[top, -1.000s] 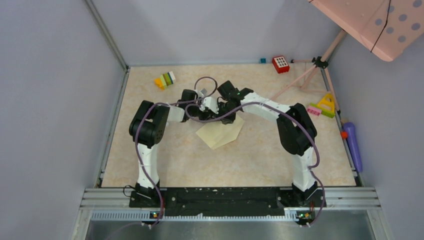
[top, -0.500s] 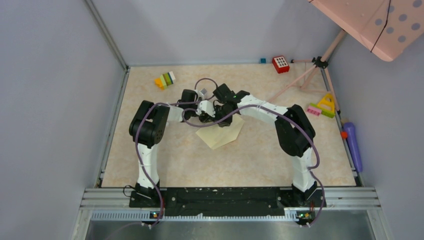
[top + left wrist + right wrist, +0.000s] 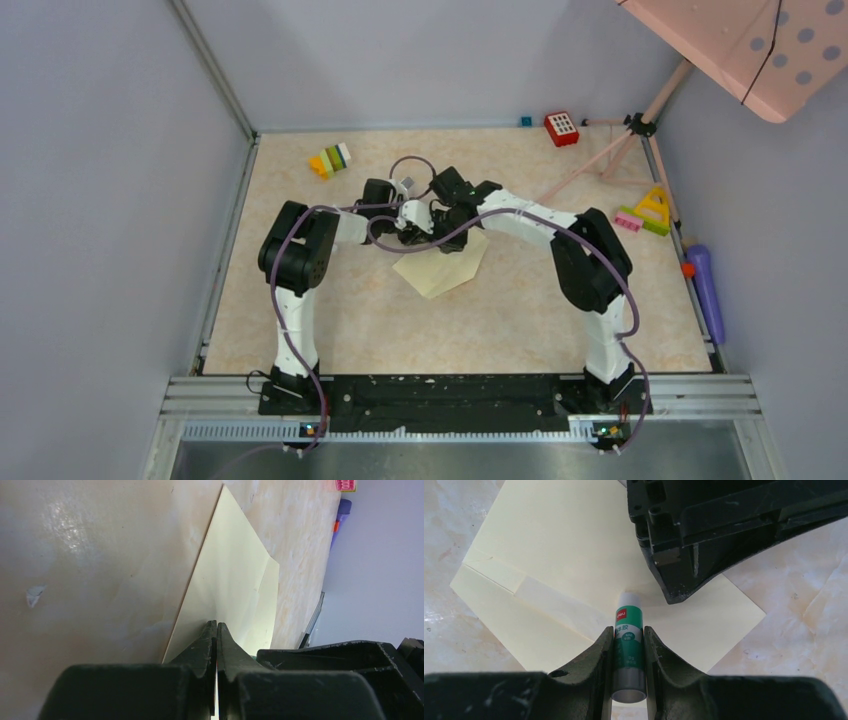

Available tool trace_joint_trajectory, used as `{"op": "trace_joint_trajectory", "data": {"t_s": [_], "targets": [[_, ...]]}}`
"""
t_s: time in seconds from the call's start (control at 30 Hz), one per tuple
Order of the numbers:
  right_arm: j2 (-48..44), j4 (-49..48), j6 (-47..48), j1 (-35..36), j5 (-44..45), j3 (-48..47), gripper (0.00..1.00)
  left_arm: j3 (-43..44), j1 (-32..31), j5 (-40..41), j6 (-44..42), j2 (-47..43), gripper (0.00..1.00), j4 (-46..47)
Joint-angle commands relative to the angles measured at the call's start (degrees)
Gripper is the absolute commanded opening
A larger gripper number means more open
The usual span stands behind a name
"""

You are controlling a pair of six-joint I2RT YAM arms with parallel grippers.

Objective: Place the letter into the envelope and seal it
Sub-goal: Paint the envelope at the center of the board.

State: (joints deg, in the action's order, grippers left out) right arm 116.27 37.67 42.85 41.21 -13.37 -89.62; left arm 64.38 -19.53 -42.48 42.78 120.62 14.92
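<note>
**A:** On the left gripper [image 3: 216, 626] we see both fingers pressed together, no gap at the tips. The tips sit on the envelope [image 3: 235, 580], right at its near edge in the wrist view.

**B:** Is paper pinched between them?

**A:** We can't tell. A thin pale line runs down between the fingers, nothing more. The sheet itself lies flat on the table [image 3: 100, 555], running away from the tips.

**B:** And the right gripper [image 3: 629, 631]?

**A:** Clamped on a glue stick [image 3: 626, 616] with a green-and-white label, one finger on each side. We see its white end poking past the fingertips, over the envelope's face. We can't call contact with the paper from here.

**B:** Spacing between the two grippers?

**A:** Close. In the right wrist view the left gripper's black housing hangs over the envelope just beyond the stick's white end, slightly to the right.

**B:** Where is the envelope on the table?

**A:** In the top view we put it near the middle, skewed to the table edges, its far side under both grippers. The left arm [image 3: 300, 250] and right arm [image 3: 590, 260] reach in from either side.

**B:** Anything else around?

**A:** Coloured blocks [image 3: 330, 159] at the back left and a red block [image 3: 561, 128] at the back. On the right there are a yellow triangle toy [image 3: 655, 207] and a purple object [image 3: 705, 285]. All are well apart from the envelope.
</note>
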Motion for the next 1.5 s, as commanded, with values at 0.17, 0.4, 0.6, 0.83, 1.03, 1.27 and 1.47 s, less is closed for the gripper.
{"op": "trace_joint_trajectory", "data": {"t_s": [0.17,0.4,0.6,0.83,1.03,1.27,1.47], "targets": [[-2.5,-2.1,0.1,-3.2,2.5,0.3,0.00,-1.5,-0.5,6.5,-3.5,0.8,0.00,-4.4],[-1.7,-2.3,0.3,-4.7,3.7,-0.6,0.00,-1.5,-0.5,6.6,-3.5,0.8,0.00,-4.3],[-1.5,-2.1,0.5,-6.1,4.5,-1.2,0.00,-1.5,-0.5,6.6,-3.6,0.8,0.00,-4.4],[-2.2,-1.3,0.8,-6.8,3.5,-2.1,0.00,-1.5,-0.5,6.6,-3.5,0.8,0.00,-4.4],[-3.8,-0.3,0.6,-4.4,0.2,-1.6,0.00,-1.5,-0.5,6.9,-3.6,0.8,0.00,-4.5],[-3.8,-0.5,0.5,-0.5,-0.2,-1.3,0.00,-1.5,-0.5,6.9,-3.7,0.7,0.00,-4.5],[-3.5,-0.3,0.3,1.4,-0.7,-1.2,0.00,-1.5,-0.5,6.8,-3.7,0.7,0.00,-4.5]]}}
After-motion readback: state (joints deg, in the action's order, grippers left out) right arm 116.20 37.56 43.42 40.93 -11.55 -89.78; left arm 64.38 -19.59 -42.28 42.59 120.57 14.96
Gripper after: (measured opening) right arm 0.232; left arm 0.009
